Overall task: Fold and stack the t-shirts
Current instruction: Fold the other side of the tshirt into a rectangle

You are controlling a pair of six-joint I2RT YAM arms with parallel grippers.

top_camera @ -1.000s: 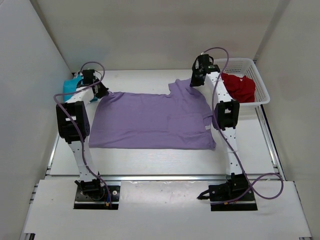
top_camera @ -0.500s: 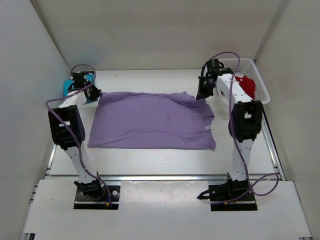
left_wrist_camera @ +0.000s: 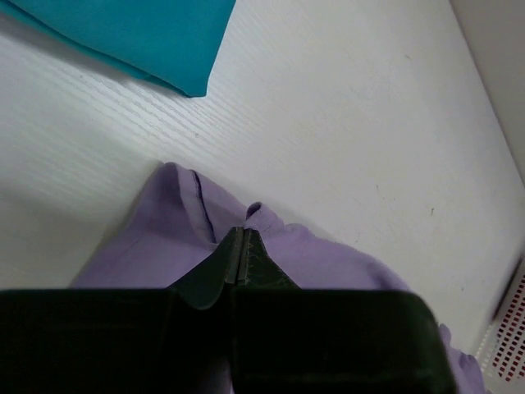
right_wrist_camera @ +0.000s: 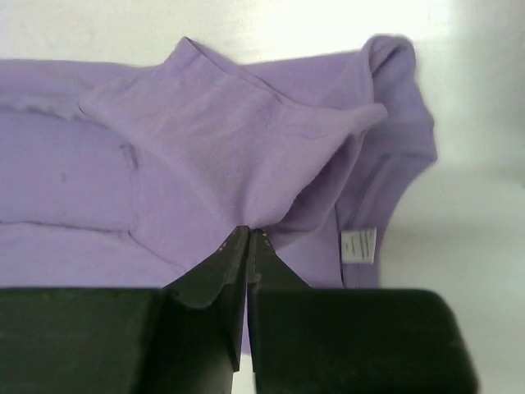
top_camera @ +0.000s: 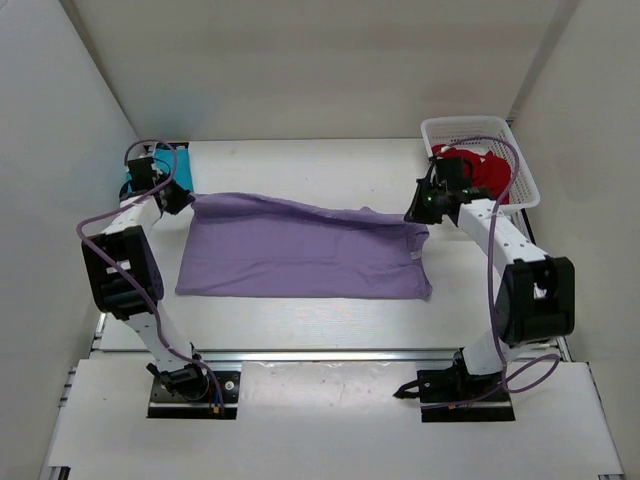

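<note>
The lavender t-shirt (top_camera: 300, 255) lies spread across the middle of the table, its far edge lifted and stretched between both grippers. My left gripper (top_camera: 178, 197) is shut on the shirt's far left corner (left_wrist_camera: 328, 258), jaws pinched together on the cloth (left_wrist_camera: 242, 234). My right gripper (top_camera: 419, 214) is shut on a raised fold at the far right (right_wrist_camera: 205, 139), fingertips closed on the fabric (right_wrist_camera: 248, 232). The teal t-shirt (left_wrist_camera: 139, 33) lies flat beyond the left gripper, mostly hidden by that arm from above (top_camera: 127, 184). The red t-shirt (top_camera: 487, 172) sits bunched in the basket.
A white mesh basket (top_camera: 524, 178) stands at the far right corner, just beyond the right arm. A white label (right_wrist_camera: 358, 245) shows on the lavender shirt's right side. White walls close the table at left, back and right.
Both grippers have moved apart, the left one leftward, the right one rightward and nearer. The lavender shirt's far edge has been drawn taut and the raised sleeve has come down.
</note>
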